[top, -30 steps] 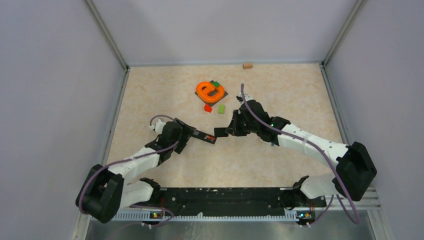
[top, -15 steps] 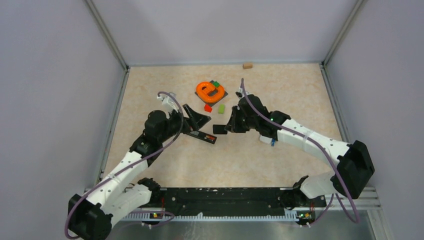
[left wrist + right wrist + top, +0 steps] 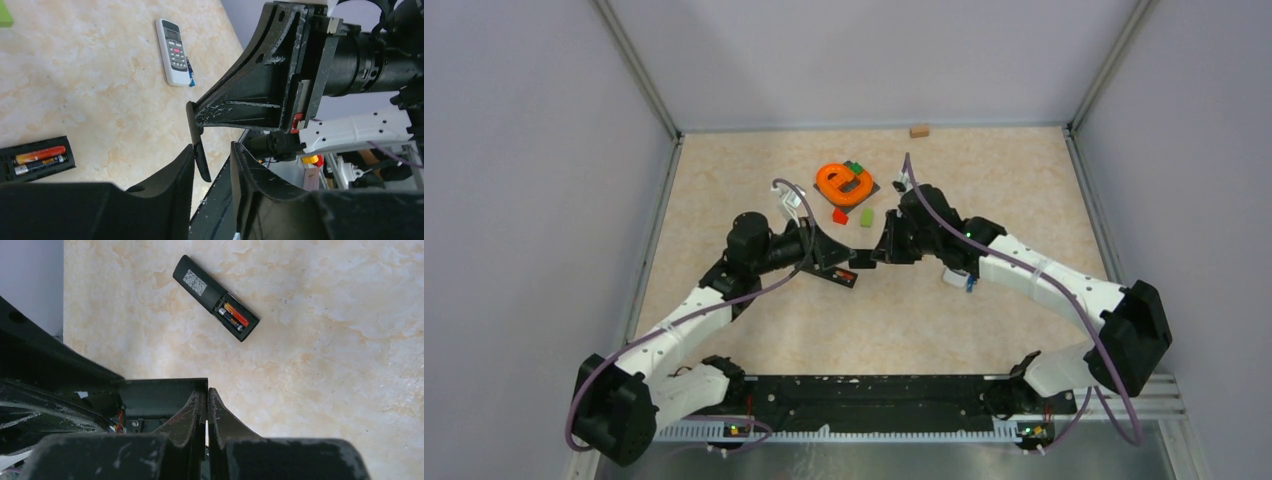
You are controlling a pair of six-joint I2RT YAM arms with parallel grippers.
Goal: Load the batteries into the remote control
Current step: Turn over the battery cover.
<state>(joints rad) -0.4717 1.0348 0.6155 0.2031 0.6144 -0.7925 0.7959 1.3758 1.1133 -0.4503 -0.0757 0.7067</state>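
On table (image 3: 325,365), black remote (image 3: 216,297) w/ batteries (image 3: 233,316) in, R gripper (image 3: 207,392) pinching cover (image 3: 200,155)

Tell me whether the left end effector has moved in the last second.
Yes. The left end effector shifted farther from the bases, toward the orange ring.

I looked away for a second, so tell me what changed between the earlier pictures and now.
The left gripper moved away from the black remote and swung up and to the right. It now stands open around the thin black cover, which the right gripper still pinches. The remote, still on the table, and the orange ring hardly moved.
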